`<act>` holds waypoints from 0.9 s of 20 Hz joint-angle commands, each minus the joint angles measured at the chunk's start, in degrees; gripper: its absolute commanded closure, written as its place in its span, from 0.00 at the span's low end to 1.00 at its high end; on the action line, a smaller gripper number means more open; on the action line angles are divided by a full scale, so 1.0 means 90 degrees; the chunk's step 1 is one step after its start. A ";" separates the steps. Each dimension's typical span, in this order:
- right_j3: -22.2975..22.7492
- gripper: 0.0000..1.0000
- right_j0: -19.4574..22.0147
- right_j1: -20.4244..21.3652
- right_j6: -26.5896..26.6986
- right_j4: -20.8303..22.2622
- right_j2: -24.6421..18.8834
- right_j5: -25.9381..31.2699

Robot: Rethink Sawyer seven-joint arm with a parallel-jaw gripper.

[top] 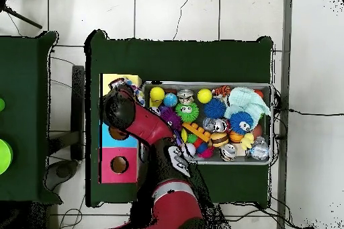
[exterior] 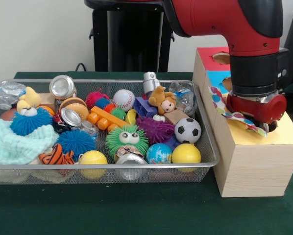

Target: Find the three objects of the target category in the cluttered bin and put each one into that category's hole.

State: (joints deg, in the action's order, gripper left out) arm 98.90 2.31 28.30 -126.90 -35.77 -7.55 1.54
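arm [exterior: 244, 29]: red/blk, reaching down | wrist vertical | claw [exterior: 264, 128]: fingers hidden, state n/k

Even, bright indoor light with soft shadows; glare glints off the crushed cans [exterior: 63, 86].

The table [exterior: 136, 210] is dark green. The wire bin [exterior: 210, 147] is silver-grey. Inside, at 5 o'clock, sit a black-and-white soccer ball [exterior: 187, 129], a yellow ball [exterior: 186, 153] and a blue-green globe ball [exterior: 158, 153]. A green fuzzy toy [exterior: 127, 139] has white eyes; the spiky ball [exterior: 76, 141] at 7 o'clock is blue. The box [exterior: 254, 161] is pale wood, topped yellow, blue and pink. The arm [exterior: 220, 19] is red and black.
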 commanded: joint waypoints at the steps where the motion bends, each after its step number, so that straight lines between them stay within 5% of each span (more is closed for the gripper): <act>1: 0.0354 1.00 0.0212 -0.1791 -0.2080 0.0319 -0.1015 -0.1548; 9: 0.0090 1.00 0.0309 -0.2263 -0.2471 0.0801 -0.1192 -0.2224; 12: 0.0025 1.00 0.0016 -0.2201 -0.2408 0.0512 -0.0893 -0.2001; 13: -0.0027 0.00 -0.0251 -0.2158 -0.2401 0.0236 -0.0621 -0.1885; 16: -0.0144 0.00 -0.0845 -0.2125 -0.2302 -0.0369 -0.0039 -0.1780; 18: -0.0131 0.00 -0.0751 -0.2091 -0.2227 -0.0278 -0.0105 -0.1607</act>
State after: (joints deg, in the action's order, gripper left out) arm 98.17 0.43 28.16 -128.46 -32.90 -5.86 -0.44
